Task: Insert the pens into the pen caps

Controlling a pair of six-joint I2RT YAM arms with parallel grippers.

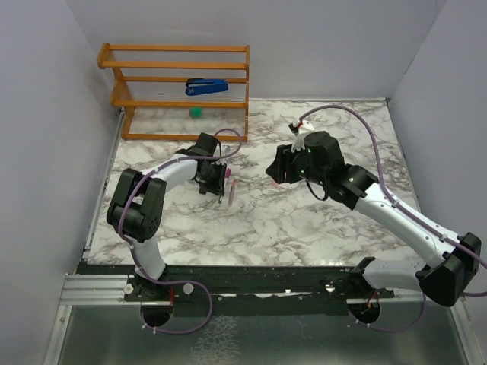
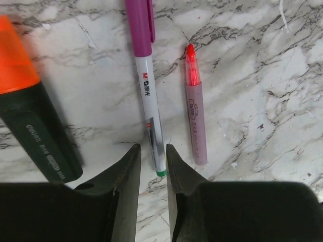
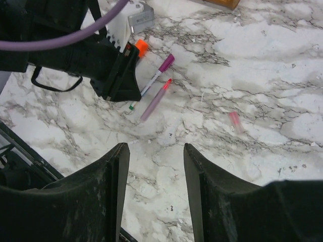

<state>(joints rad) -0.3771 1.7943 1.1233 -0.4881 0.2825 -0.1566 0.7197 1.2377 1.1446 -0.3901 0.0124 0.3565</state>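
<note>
So far two of three pens look capped. In the left wrist view, the white pen point(image 2: 151, 111) at upper centre wears its purple cap point(image 2: 139, 22); the black marker point(image 2: 38, 136) at left carries the orange cap point(image 2: 15, 55). The pink pen point(image 2: 195, 118), just right of the white pen, lies with its red tip bare. Its pink cap point(image 3: 235, 122) sits well apart, right of centre in the right wrist view.

Left gripper point(image 2: 153, 174): jaws slightly parted, straddling the white pen's tail end, not visibly pinching it. Right gripper point(image 3: 156, 171): jaws spread, nothing between them, hovering over bare table point(image 3: 262, 60).

Remaining, by my judgement: fetch the pink cap and seat it on the pink pen.
</note>
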